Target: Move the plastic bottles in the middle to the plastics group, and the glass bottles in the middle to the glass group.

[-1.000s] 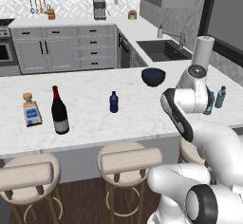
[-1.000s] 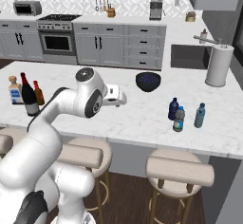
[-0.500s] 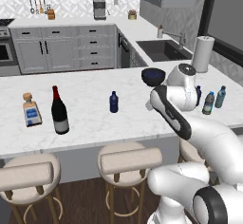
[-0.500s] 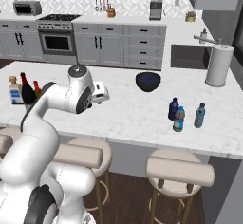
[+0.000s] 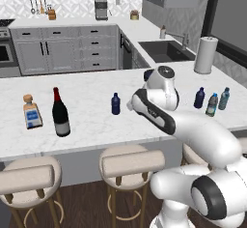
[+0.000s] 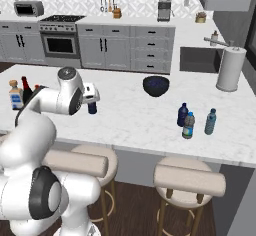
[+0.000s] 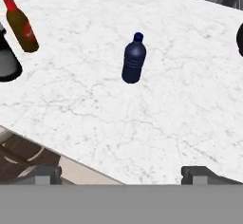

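On the marble counter (image 7: pixel 190 104), dark blue bottle (image 7: pixel 134 59) is standing upright; my claw (image 7: pixel 123 173) is hovering above, released, grasping nothing.

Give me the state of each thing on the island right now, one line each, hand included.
hand: open, holding nothing, aimed at the dark blue bottle
dark blue bottle: upright, capped, alone mid-counter
wine bottle: upright, beside the square bottle
square clear bottle: upright, corked
brown red-capped bottle: upright, capped
three small bottles: upright, clustered at the far end
dark bowl: upright
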